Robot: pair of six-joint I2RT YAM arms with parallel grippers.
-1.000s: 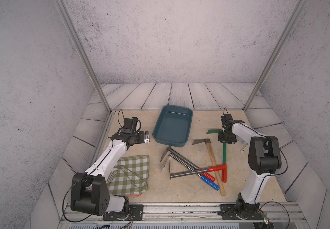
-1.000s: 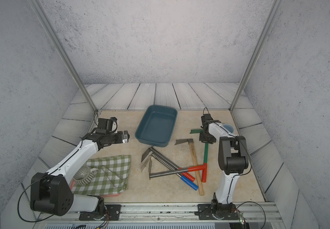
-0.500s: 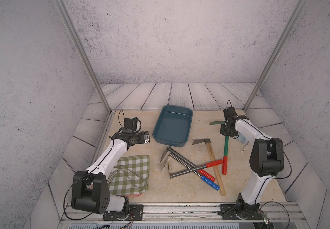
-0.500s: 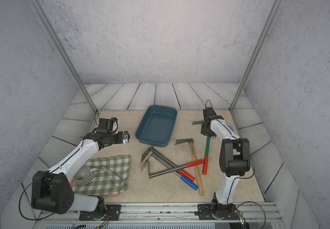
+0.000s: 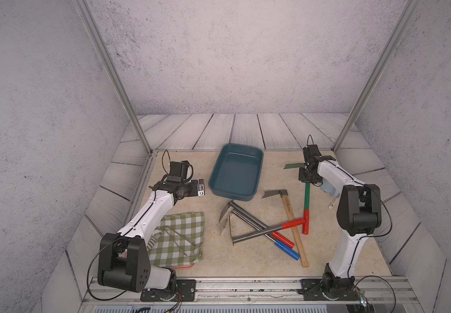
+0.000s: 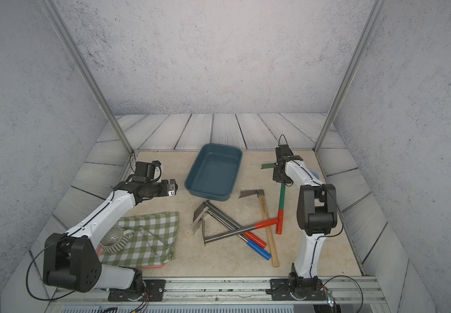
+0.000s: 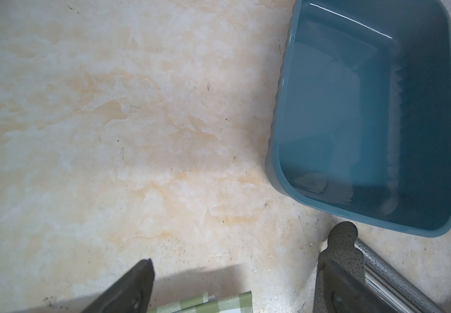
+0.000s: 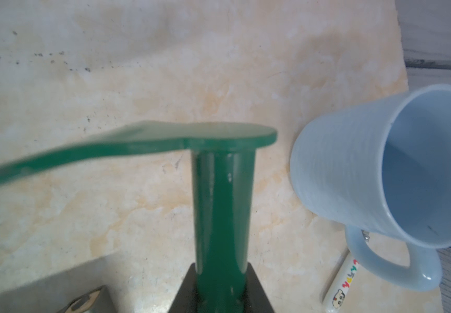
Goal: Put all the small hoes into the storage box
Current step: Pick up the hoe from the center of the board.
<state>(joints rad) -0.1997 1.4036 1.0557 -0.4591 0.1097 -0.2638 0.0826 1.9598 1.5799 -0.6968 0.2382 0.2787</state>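
Observation:
The small hoe has a green shaft, a green blade and a red grip. My right gripper is shut on the shaft just below the blade. The blade end is raised; the red grip rests low, beside the other tools. In the right wrist view the shaft rises from between the jaws of the right gripper. The storage box is a dark teal tub standing empty at the middle back, also seen in a top view. My left gripper hovers open just left of the box, holding nothing; the box is also in its wrist view.
A wooden-handled hoe and grey metal hoes with red and blue grips lie crossed in front of the box. A green checked cloth lies front left. A light blue mug and a white pen sit right of the held hoe.
The right gripper has carried the hoe's blade end up and towards the back, dragging the red grip along with it. The left arm has not moved.

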